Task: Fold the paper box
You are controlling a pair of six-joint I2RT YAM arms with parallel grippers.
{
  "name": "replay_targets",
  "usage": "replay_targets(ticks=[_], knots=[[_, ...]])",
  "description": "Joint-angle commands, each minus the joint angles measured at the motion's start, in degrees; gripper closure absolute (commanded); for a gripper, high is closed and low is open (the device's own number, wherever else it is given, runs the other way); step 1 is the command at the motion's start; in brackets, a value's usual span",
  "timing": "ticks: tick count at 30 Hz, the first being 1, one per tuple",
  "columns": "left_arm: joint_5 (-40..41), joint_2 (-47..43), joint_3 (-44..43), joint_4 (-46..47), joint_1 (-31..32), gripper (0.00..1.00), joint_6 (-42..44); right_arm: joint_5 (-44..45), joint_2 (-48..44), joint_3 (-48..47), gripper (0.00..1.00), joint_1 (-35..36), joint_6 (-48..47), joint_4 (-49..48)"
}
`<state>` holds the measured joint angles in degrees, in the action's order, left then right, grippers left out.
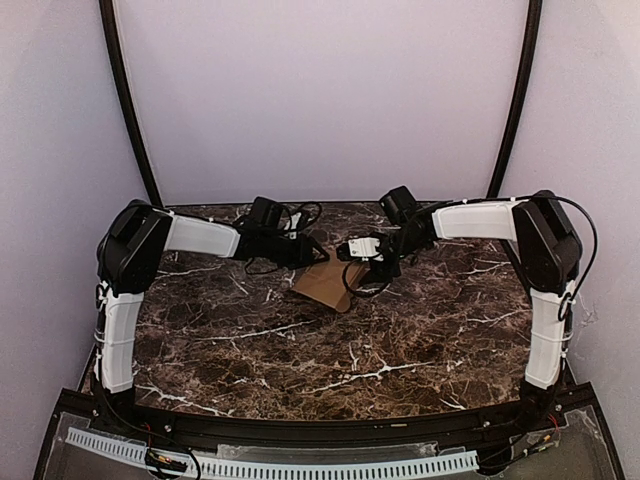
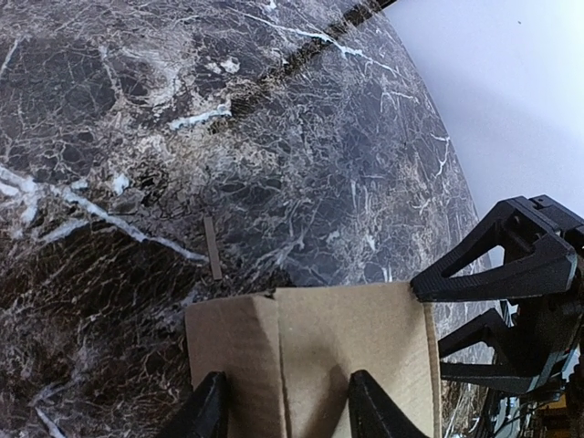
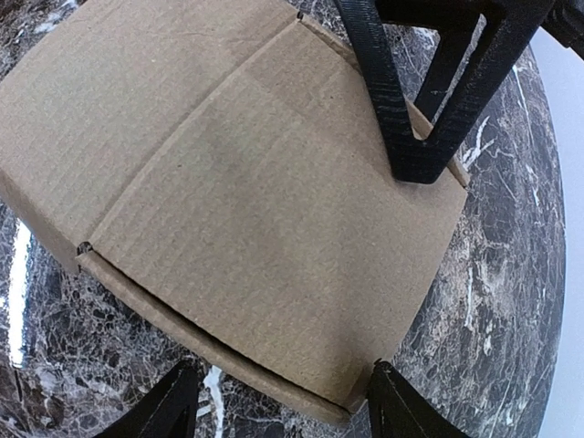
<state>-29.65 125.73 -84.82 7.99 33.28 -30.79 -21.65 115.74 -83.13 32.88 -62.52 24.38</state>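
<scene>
The paper box [image 1: 322, 285] lies on the table [image 1: 300, 350] at the far middle, a creased brown sheet with one panel tilted up (it is not yet a cube). The left gripper [image 2: 287, 391] reaches in from the left with its jaws apart over the cardboard, and its fingers [image 3: 415, 155] straddle the box's left edge. The right gripper [image 3: 283, 372] hangs over the opposite edge, also spread wide and clasping nothing. A thin brown sliver [image 2: 213, 247] lies just beside the box.

Paper box [image 3: 255, 201] — matt brown cardboard, faintly ribbed, table [image 2: 274, 137] — glossy dark veined marble
</scene>
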Motion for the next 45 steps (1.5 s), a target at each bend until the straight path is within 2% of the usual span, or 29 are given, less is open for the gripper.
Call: replay_targets(ticks=[1, 6, 11, 18, 35, 38, 41, 45], knots=[[-3.09, 0.69, -2.01, -0.48, 0.47, 0.55, -0.75, 0.45, 1.37, 1.81, 0.37, 1.12, -0.38, 1.27], [-6.46, 0.03, -1.64, 3.89, 0.56, 0.53, -4.64, 0.31, 2.95, 2.09, 0.4, 1.13, 0.59, 1.52], [-5.86, -4.6, 1.85, 11.62, 0.56, 0.46, -8.05, 0.39, 4.69, 2.49, 0.43, 0.92, 1.36, 2.09], [-1.94, -8.22, 0.84, 7.16, 0.56, 0.41, -6.49, -1.73, 7.22, 0.35, 0.46, -1.13, 2.59, 4.63], [1.73, -10.92, 2.86, 7.88, 0.56, 0.41, -6.09, -8.33, 7.74, -1.81, 0.47, -3.4, 5.3, 7.66], [4.73, -13.4, 3.11, 4.09, 0.56, 0.41, -1.16, -7.78, 4.33, 0.48, 0.46, -3.93, 4.71, 7.16], [10.21, -16.4, 4.93, -3.0, 0.56, 0.39, 5.04, -8.66, -3.2, 5.75, 0.41, -3.68, 4.85, 3.16], [10.72, -18.2, 10.05, -7.4, 0.56, 0.39, 9.32, -6.81, -11.85, 10.65, 0.36, -0.55, 3.98, -1.91]])
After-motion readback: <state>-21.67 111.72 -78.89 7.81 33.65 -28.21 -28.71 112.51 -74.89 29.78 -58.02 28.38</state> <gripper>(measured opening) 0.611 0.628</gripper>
